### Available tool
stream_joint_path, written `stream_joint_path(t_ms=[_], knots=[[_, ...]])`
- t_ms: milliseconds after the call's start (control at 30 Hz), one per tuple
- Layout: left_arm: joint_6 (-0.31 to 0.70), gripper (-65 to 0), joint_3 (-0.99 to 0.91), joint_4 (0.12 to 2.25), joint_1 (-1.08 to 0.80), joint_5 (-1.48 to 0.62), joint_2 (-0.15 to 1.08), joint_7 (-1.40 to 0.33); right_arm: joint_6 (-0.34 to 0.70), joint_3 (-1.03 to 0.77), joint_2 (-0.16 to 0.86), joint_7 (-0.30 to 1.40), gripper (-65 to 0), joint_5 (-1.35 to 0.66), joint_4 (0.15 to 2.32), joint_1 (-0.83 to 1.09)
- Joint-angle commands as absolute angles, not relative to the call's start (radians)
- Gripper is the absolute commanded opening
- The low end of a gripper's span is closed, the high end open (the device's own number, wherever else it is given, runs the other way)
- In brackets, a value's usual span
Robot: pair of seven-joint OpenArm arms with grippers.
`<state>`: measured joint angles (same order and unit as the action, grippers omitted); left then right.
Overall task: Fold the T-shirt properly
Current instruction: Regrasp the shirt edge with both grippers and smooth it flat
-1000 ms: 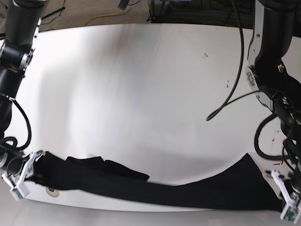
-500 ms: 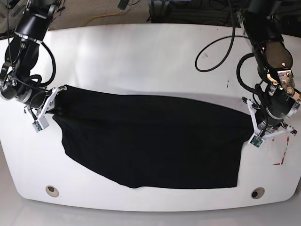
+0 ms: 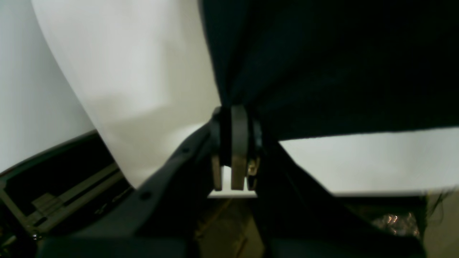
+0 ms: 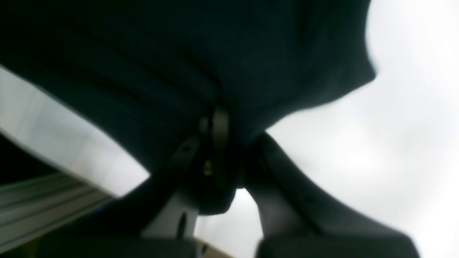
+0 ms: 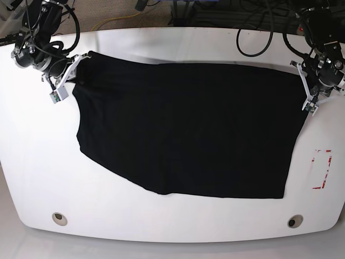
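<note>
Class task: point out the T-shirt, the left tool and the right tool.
T-shirt (image 5: 183,129), base view, middle of the cloth.
Left tool (image 5: 303,89), base view, tips on the corner.
Right tool (image 5: 75,70), base view, tips on the corner.

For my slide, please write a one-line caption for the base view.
Two end effectors, left and right, hold a large black cloth T-shirt spread over a white table.

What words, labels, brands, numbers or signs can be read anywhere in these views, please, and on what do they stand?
None can be read.
T-shirt: plain black, no print showing.
Table: red marks near its edge, no letters.
Both wrist views: too blurred and dark for text.
</note>
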<state>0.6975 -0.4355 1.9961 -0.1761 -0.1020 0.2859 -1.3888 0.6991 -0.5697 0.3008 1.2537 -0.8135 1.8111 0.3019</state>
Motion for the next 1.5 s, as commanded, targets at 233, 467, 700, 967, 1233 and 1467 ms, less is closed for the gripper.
stream_joint_path(t_ms=[233, 467, 700, 967, 1233, 1467], knots=[[0.698, -64.6, -0.572, 2.012, -0.246, -0.102, 0.291, -1.356, 0.698, -0.59, 0.252, 1.239, -65.0, -0.82, 1.837, 0.375], [0.698, -64.6, -0.598, 2.011, -0.153, -0.102, 0.291, -1.356, 0.698, -0.627, 0.252, 1.244, -65.0, -0.886, 1.833, 0.361], [0.698, -64.6, -0.593, 1.995, -0.079, -0.096, 0.266, -1.356, 0.698, -0.665, 0.252, 1.253, -65.0, -0.929, 1.796, 0.291], [0.698, -64.6, -0.533, 1.925, -0.068, -0.093, 0.268, -1.348, 0.698, -0.661, 0.252, 1.253, -65.0, -0.924, 1.669, 0.171], [0.698, -64.4, -0.481, 1.799, -0.068, -0.093, 0.265, -1.207, 0.698, -0.665, 0.255, 1.25, -53.1, -0.924, 1.523, 0.051], [0.698, -55.8, -0.464, 1.633, 0.007, -0.091, 0.271, -1.147, 0.698, -0.661, 0.272, 1.216, -33.0, -0.923, 1.392, -0.025]])
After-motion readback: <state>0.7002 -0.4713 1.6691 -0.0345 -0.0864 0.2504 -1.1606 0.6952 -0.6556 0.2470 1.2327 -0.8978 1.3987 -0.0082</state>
